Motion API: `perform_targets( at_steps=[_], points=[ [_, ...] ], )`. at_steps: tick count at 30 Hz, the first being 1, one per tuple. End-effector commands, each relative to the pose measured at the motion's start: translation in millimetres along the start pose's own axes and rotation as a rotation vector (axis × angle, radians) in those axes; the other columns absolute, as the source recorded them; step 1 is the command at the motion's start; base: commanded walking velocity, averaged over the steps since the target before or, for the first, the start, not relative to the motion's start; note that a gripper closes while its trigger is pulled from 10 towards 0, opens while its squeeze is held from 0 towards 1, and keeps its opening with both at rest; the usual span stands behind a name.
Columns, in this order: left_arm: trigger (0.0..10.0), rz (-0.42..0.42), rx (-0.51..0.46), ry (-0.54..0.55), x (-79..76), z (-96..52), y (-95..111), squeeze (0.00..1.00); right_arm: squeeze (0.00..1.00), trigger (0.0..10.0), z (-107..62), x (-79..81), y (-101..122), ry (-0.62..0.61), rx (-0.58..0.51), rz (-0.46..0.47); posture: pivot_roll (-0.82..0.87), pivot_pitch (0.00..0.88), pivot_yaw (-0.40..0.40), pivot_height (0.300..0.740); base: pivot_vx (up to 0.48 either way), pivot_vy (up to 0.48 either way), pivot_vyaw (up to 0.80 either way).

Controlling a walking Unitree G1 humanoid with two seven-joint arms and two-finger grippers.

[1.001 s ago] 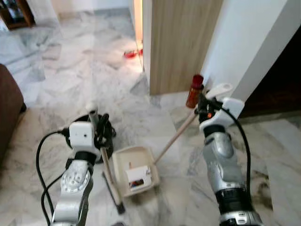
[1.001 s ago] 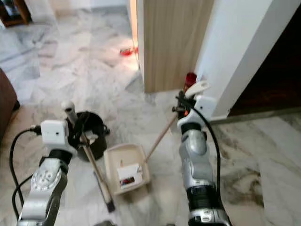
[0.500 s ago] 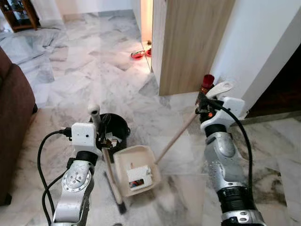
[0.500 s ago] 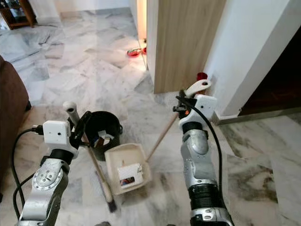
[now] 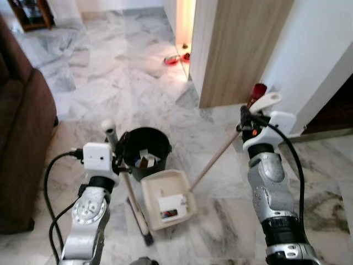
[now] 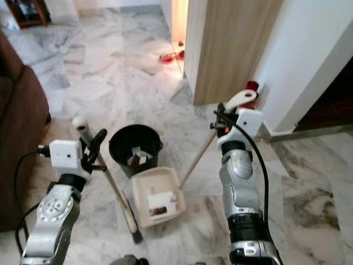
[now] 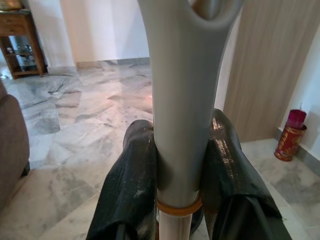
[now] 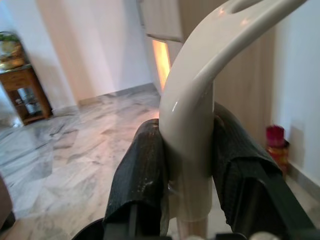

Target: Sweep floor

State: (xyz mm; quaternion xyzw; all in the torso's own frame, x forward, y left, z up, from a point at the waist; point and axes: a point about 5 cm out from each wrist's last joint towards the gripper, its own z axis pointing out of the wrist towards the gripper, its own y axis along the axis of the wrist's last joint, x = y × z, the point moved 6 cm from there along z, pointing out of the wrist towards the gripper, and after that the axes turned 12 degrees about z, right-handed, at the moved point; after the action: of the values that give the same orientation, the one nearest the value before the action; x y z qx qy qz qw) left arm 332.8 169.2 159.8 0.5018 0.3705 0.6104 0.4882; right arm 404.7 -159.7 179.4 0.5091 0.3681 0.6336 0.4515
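**Broom and dustpan held over marble floor beside black bucket**

At nine o'clock a dark brown sofa (image 5: 19,138) fills the edge of the scene. The left gripper (image 7: 181,165) is clenched on the grey-capped, wooden-handled broom (image 5: 129,193), its black fingers (image 7: 131,185) pressed against both sides of the grey grip; the broom slants down to a dark head on the grey-veined white marble floor (image 5: 99,88) at about six o'clock. Just beyond it, near the centre, stands a round black plastic bucket (image 5: 145,153) with scraps of paper inside. In front of the bucket's near side lies the cream rectangular plastic dustpan (image 5: 169,199), holding a white box and small bits of litter. Its long wooden pole (image 5: 216,162) rises toward two o'clock, where the right gripper (image 8: 187,165) grasps the cream looped handle, fingers closed on either side. Behind it, at one o'clock, a red cylindrical container (image 5: 255,94) stands by the white wall next to a light wooden panel (image 5: 237,49). At twelve o'clock, small red bowls (image 5: 175,58) sit on the floor.
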Motion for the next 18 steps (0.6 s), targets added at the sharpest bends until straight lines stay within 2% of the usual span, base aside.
perform_targets(
  at_steps=[1,6,12,18],
  points=[
    [10.0,0.014,-0.026,0.000,0.4,0.8,6.6,0.00,0.00,10.0,3.2,1.4,21.1,0.030,-0.059,0.006,-0.02,0.152,-0.012,0.740,0.000,0.000,0.00],
    [10.0,0.016,-0.026,0.001,0.8,0.7,6.3,0.00,0.00,10.0,2.4,3.5,25.8,0.052,-0.060,0.000,-0.02,0.150,-0.011,0.740,0.000,0.000,0.00],
    [10.0,0.021,-0.027,-0.003,1.6,1.8,6.1,0.00,0.00,10.0,-4.9,19.4,37.7,0.105,-0.067,-0.010,-0.02,0.145,-0.004,0.740,0.000,0.000,0.00],
    [10.0,0.029,-0.026,0.000,5.8,3.0,5.1,0.00,0.00,10.0,-14.4,26.6,42.6,0.146,-0.037,-0.030,-0.03,0.146,0.000,0.740,0.000,0.000,0.00]
  ],
)
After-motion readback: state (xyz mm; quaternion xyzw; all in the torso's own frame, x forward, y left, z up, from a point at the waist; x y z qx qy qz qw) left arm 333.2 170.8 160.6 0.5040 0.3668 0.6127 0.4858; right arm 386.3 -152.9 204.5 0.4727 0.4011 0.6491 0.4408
